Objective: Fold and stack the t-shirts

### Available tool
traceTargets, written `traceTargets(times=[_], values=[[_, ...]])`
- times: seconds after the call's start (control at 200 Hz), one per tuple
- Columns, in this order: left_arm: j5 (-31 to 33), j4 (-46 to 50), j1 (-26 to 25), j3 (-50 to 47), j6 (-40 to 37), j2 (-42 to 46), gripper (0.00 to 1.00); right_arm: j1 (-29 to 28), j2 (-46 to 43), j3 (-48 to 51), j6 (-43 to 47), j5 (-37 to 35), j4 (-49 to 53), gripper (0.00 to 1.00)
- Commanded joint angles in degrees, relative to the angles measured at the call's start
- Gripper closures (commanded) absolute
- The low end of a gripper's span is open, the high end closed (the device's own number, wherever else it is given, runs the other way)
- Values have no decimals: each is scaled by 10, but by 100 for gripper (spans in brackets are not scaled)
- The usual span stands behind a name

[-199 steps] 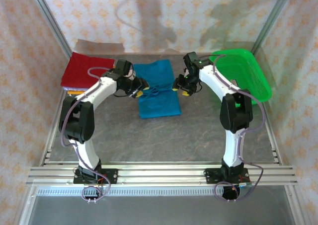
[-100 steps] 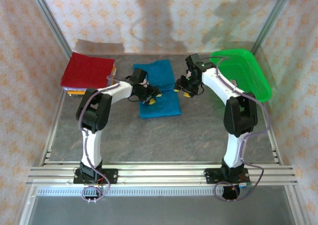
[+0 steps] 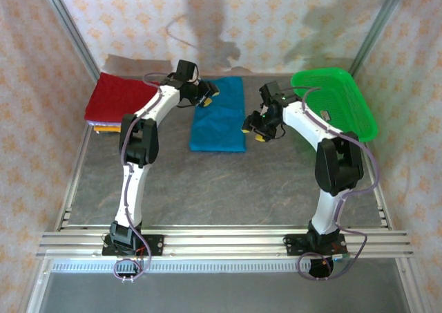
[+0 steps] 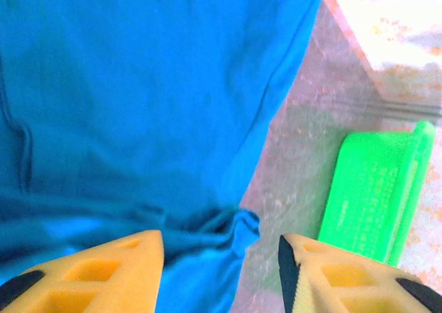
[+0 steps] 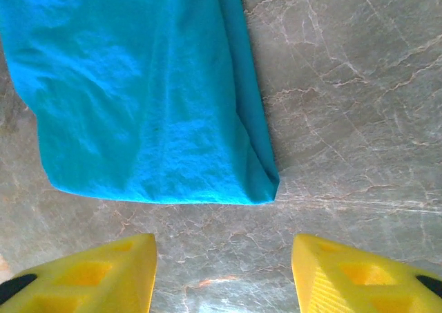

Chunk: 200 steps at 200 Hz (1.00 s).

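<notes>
Shirt (image 3: 219, 116) runs lengthwise: far end under left gripper (image 3: 210, 96), edge just left of right gripper (image 3: 253, 132); both parted, empty.

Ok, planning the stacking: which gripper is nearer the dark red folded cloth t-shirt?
Left. The left gripper is over the teal-blue cloth t-shirt's far-left corner, a little right of the dark red t-shirt; the right gripper is off the blue shirt's right edge, farther away.

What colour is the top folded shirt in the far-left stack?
Dark red; the folded cloth shirt shows best in the top external view.
</notes>
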State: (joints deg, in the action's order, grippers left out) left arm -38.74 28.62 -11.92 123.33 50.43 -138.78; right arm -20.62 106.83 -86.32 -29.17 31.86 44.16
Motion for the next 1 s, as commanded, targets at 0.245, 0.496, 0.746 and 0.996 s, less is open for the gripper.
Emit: traceTargets(times=[0.245, 0.496, 0.746, 0.996], values=[[92, 67, -33, -40, -113, 77, 53, -39, 73, -58, -36, 11, -56, 46], [116, -21, -54, -310, -103, 204, 50, -46, 146, -91, -47, 26, -74, 46], [103, -58, -55, -426, -104, 211, 49, -47, 170, -78, -39, 14, -7, 46], [101, -71, -73, -547, -97, 290, 49, -89, 93, 52, -45, -17, 22, 46]])
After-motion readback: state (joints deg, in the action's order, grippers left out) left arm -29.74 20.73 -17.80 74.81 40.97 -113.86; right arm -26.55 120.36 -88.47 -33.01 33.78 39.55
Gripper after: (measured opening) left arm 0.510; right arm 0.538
